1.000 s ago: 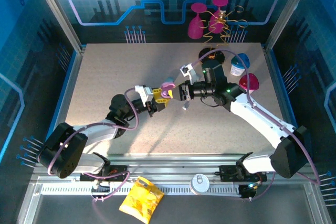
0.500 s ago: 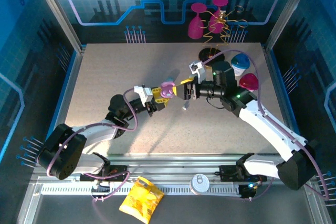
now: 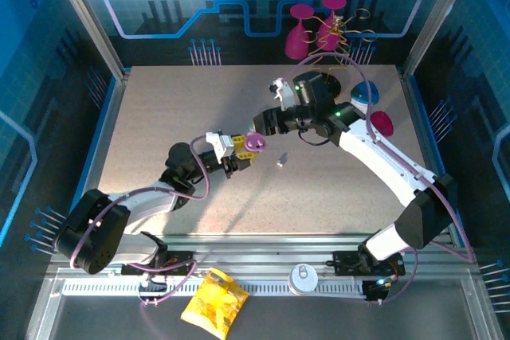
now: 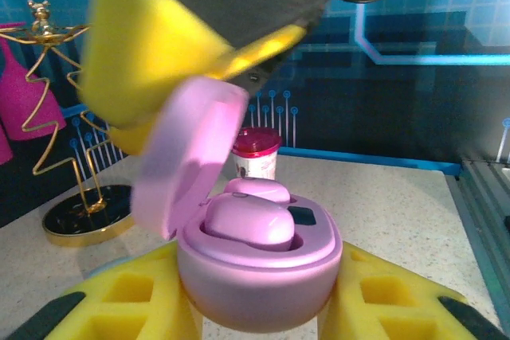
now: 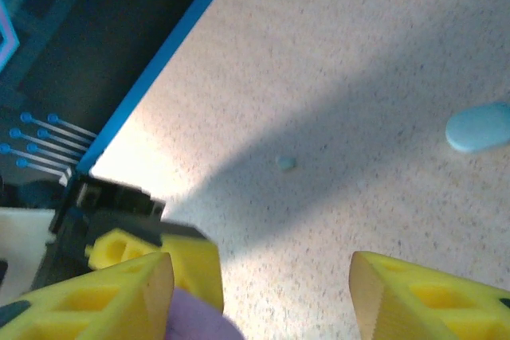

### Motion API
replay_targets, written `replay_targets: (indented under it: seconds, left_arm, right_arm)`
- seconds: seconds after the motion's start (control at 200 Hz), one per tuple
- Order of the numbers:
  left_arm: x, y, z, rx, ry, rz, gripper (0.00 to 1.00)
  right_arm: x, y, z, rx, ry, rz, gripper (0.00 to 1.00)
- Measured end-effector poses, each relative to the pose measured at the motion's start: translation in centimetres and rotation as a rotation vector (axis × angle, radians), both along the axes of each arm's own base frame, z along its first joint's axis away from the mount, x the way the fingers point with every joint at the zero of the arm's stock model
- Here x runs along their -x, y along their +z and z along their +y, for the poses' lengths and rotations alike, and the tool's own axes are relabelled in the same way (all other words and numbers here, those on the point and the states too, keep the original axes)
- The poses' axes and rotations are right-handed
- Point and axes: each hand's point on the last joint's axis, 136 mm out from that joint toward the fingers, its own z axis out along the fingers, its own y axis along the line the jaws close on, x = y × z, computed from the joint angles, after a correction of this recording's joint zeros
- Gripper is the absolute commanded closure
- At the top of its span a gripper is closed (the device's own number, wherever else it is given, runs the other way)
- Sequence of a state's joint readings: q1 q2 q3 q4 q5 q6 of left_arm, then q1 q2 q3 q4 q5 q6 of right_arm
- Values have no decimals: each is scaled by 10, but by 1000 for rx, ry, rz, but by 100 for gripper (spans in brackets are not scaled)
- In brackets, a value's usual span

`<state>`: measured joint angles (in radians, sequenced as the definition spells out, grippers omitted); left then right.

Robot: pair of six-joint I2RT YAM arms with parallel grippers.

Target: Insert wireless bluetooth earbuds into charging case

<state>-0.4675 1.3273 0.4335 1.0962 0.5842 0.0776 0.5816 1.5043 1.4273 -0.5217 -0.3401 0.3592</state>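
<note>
Your left claw (image 3: 246, 152) clamps the purple case (image 4: 259, 272); right claw (image 5: 263, 292), open, crowds its lid (image 4: 187, 169). Tiny pale bit on the table, detail unreadable.

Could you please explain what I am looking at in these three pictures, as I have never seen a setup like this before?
These are two robot arms bolted at the near edge of a table, each ending in a pair of yellow fingers. One picture looks down from above and behind the arms. The other two come from small cameras on each wrist, so each arm's own fingers show at the bottom of its picture.

The left fingers are closed on an open purple charging case, with purple earbuds seated inside. The right fingers are apart, and one touches the top of the case's raised lid.

On the table lies a tiny loose pale bit of something. Further back stand a gold wire stand and a small cup with a red lid.
</note>
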Motion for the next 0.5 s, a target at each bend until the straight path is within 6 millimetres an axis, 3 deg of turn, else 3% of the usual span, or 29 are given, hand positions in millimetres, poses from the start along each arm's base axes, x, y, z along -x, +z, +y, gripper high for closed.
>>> replay_targets:
  seconds: [0.16, 0.3, 0.425, 0.5]
  left_arm:
    - [-3, 4, 0, 4, 10, -5, 67]
    - [-5, 6, -1, 16, 11, -8, 67]
    - [-6, 8, -1, 31, 9, -9, 67]
    - [-5, 11, -1, 39, 8, -14, 67]
  right_arm:
    - [21, -8, -8, 23, 27, 0, 31]
    - [36, -4, -17, -9, 20, 0, 17]
    - [37, -1, -15, -119, 1, 56, 12]
    - [30, -15, -22, -206, -43, 147, 11]
